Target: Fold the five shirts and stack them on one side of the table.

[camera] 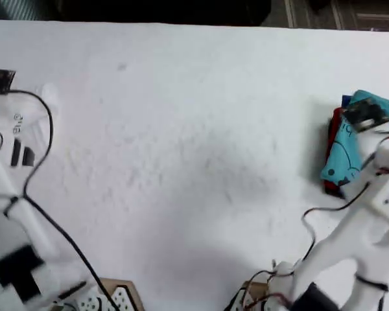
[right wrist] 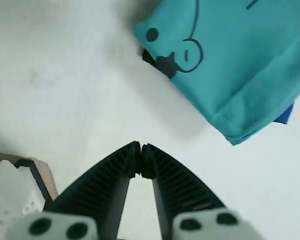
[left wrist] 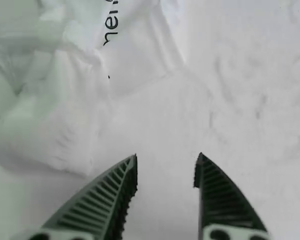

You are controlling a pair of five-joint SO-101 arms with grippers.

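- Crumpled white printed shirt [left wrist: 65,100] lies at 9 o'clock; left gripper [left wrist: 167,159], jaws wide, hangs beside it.
- Right gripper [right wrist: 141,149], jaws closed and empty, sits by folded teal shirt [right wrist: 240,65] at 3 o'clock.
- Best pinch one hem, then spread flat first.

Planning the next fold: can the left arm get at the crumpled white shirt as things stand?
Probably yes. The left gripper is open, the white shirt lies just ahead of it on the table, and nothing stands between them.
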